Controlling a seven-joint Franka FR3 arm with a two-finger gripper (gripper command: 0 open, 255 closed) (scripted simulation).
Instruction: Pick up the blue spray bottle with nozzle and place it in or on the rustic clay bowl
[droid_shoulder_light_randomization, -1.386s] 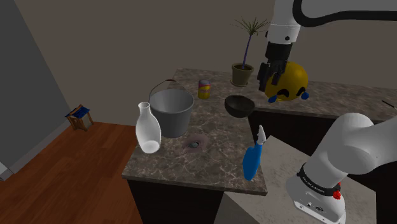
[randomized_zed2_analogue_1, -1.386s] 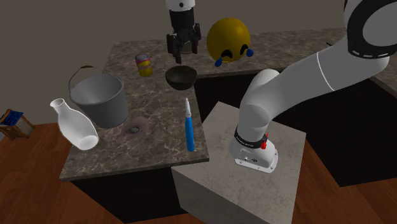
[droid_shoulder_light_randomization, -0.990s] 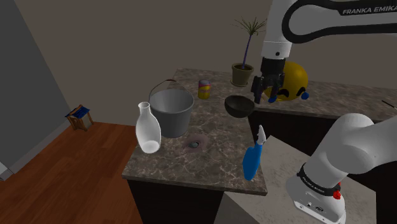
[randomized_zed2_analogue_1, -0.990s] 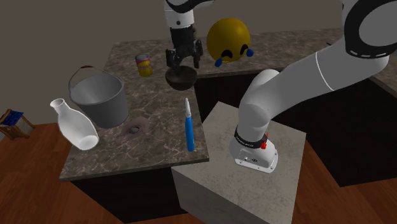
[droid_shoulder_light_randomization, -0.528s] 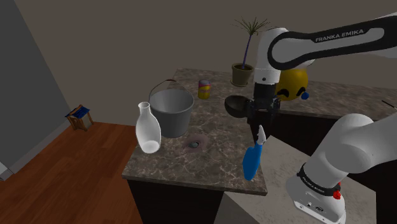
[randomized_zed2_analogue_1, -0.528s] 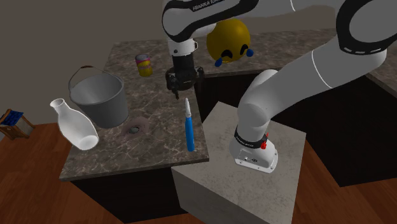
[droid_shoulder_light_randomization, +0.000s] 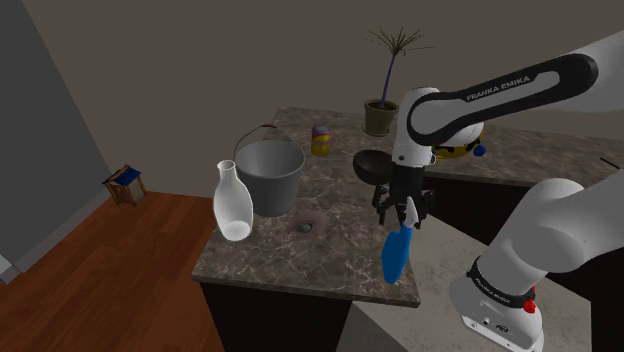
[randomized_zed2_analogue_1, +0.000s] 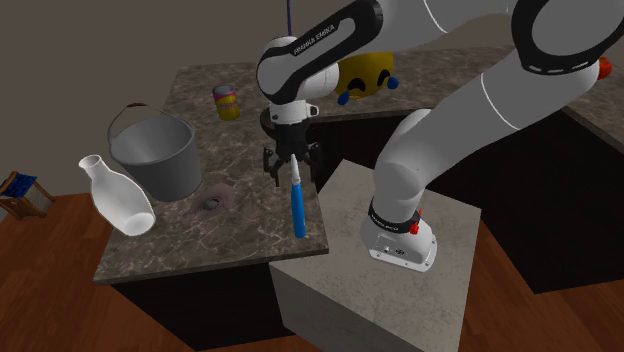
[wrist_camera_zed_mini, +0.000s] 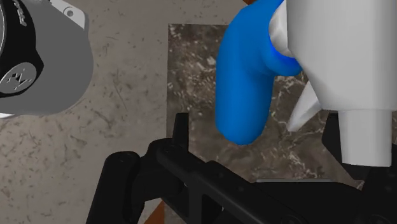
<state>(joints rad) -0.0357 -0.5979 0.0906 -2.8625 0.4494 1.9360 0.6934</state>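
Observation:
The blue spray bottle (droid_shoulder_light_randomization: 395, 256) stands upright on the marble counter (droid_shoulder_light_randomization: 300, 262) near its edge by the stand, white nozzle (droid_shoulder_light_randomization: 410, 209) at the top. My gripper (droid_shoulder_light_randomization: 402, 213) hangs low over the nozzle, open, with a finger on each side. In the second exterior view the gripper (randomized_zed2_analogue_1: 292, 172) straddles the white nozzle (randomized_zed2_analogue_1: 294, 166) above the blue body (randomized_zed2_analogue_1: 298, 208). In the wrist view the blue body (wrist_camera_zed_mini: 245, 83) and white nozzle (wrist_camera_zed_mini: 343, 63) lie between the fingers (wrist_camera_zed_mini: 181, 127), which stand apart; I see no contact.
A grey bucket (droid_shoulder_light_randomization: 268, 175) and a white vase (droid_shoulder_light_randomization: 232, 203) stand on the counter toward the shoulder view's left. A small jar (droid_shoulder_light_randomization: 321, 140), a potted plant (droid_shoulder_light_randomization: 383, 108) and a yellow emoji ball (droid_shoulder_light_randomization: 458, 149) sit behind the bowl. The stand (droid_shoulder_light_randomization: 440, 290) adjoins the counter edge.
The gripper has swung away from above the bowl and come down over the bottle's nozzle, fingers still apart. The bottle has not moved.

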